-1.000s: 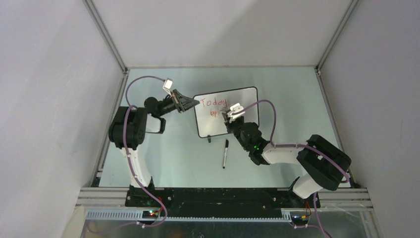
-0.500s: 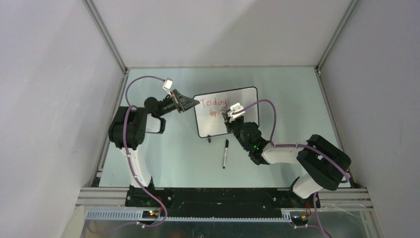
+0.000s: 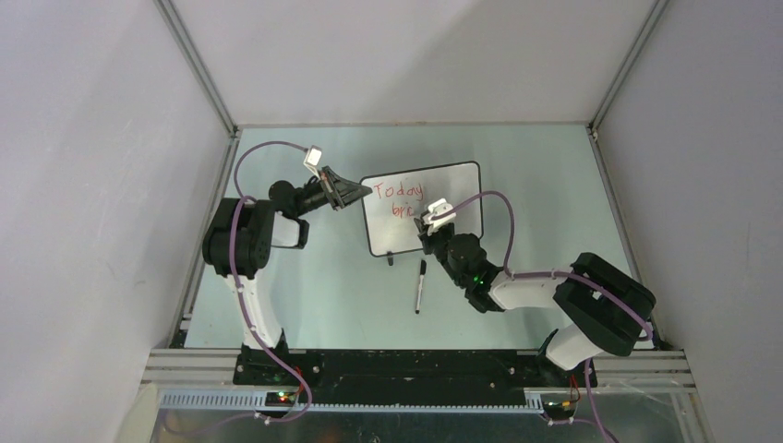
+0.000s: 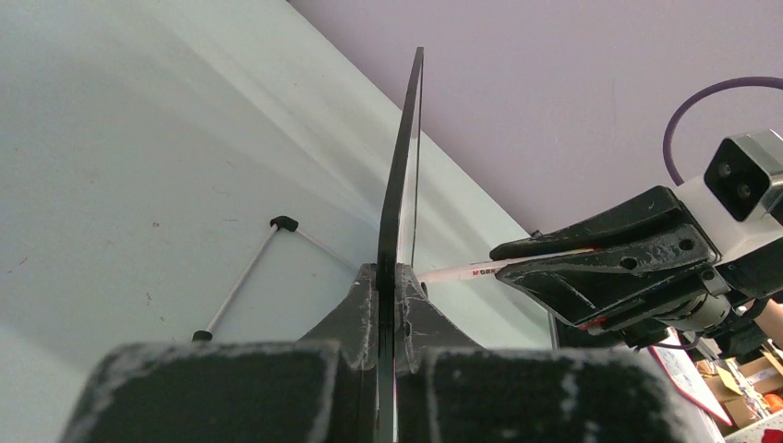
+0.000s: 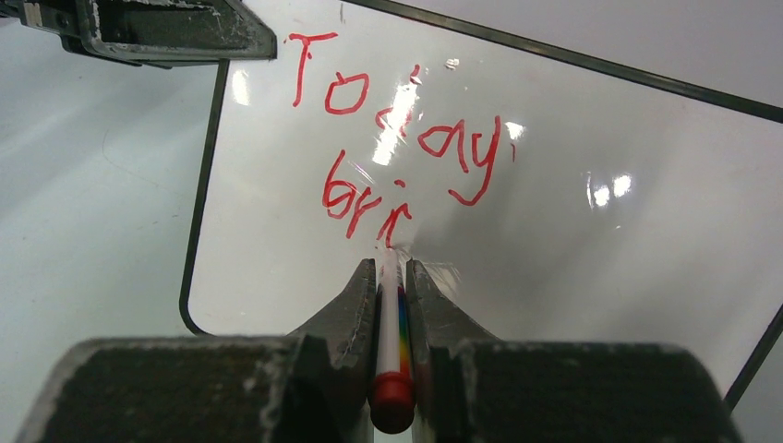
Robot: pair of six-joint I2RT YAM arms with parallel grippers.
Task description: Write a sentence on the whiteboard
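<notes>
R. gripper point(image 5: 391, 269) clenched a marker point(image 5: 391, 323), tip on the whiteboard point(image 5: 591, 249) at the sentence point(image 5: 434, 141) (so far "Today bri"); L. gripper point(image 4: 389, 277) pinched the board's edge, jaws nearly closed.

Glossy whiteboard point(image 5: 600, 277), matt table point(image 3: 314, 295)

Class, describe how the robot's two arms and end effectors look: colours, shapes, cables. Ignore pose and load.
The left arm and right arm both have white links between bulky black joint housings, with a purple cable looping along each. The left end effector and right end effector are black and tapering, with scuffed whitish edges.
</notes>
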